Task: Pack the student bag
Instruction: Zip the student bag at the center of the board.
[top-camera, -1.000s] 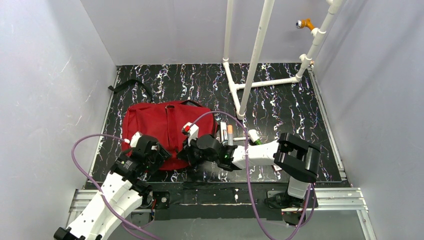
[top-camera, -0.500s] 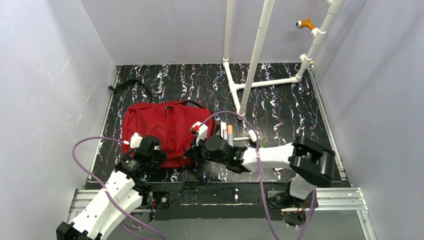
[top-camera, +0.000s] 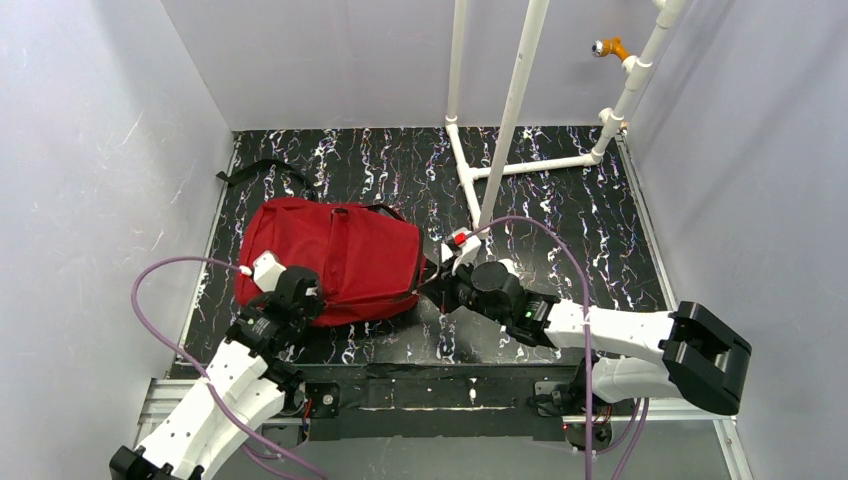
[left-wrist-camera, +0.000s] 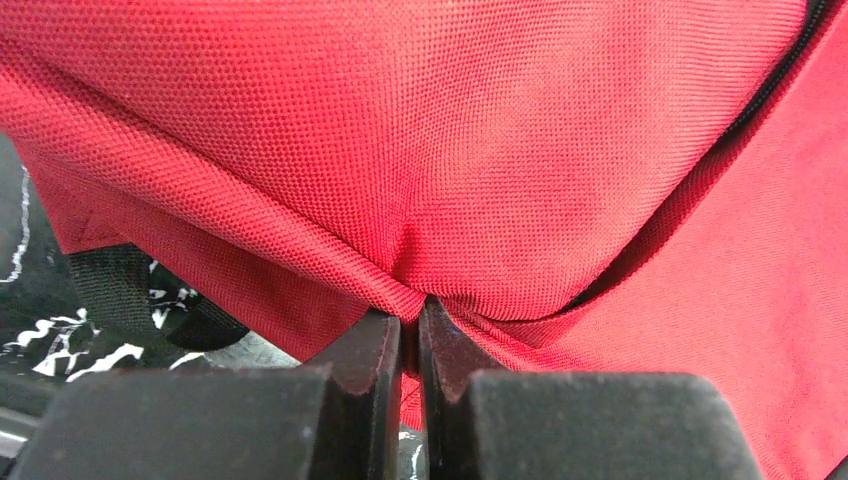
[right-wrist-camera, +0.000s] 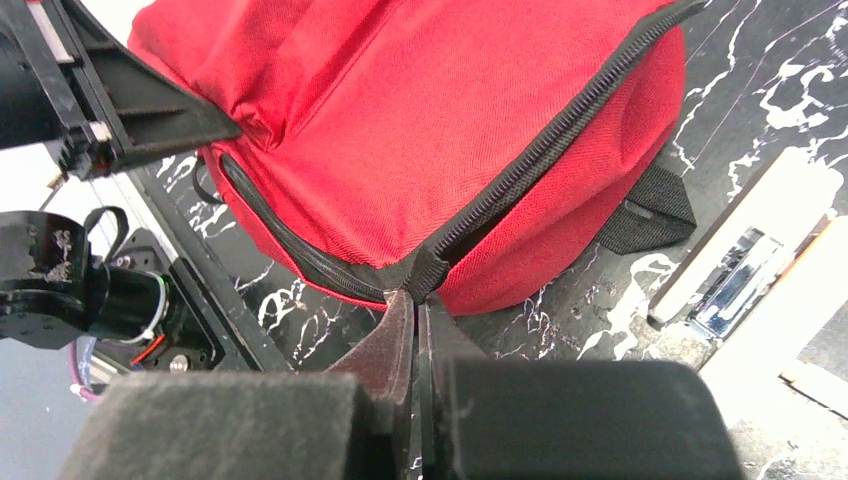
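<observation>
The student bag (top-camera: 330, 258), red fabric with black zipper trim, lies on the dark marbled table left of centre. My left gripper (top-camera: 303, 300) is at its near left edge. In the left wrist view the jaws (left-wrist-camera: 412, 312) are shut on a pinched fold of red fabric (left-wrist-camera: 500, 180). My right gripper (top-camera: 441, 283) is at the bag's near right corner. In the right wrist view it (right-wrist-camera: 418, 298) is shut on the black end of the zipper trim (right-wrist-camera: 520, 170). The bag (right-wrist-camera: 400, 130) is stretched between the two grippers.
A white stick (right-wrist-camera: 745, 225), a shiny metal-clipped item (right-wrist-camera: 742, 272) and an orange-tinted bar (right-wrist-camera: 800, 320) lie right of the bag. A white pipe frame (top-camera: 510, 130) stands at the back right. A black strap (top-camera: 255, 170) lies at the back left. Grey walls enclose the table.
My left gripper has shut on the bag's fabric. The right arm has swung right, holding the zipper end, and the bag has stretched rightward and risen at its near edge.
</observation>
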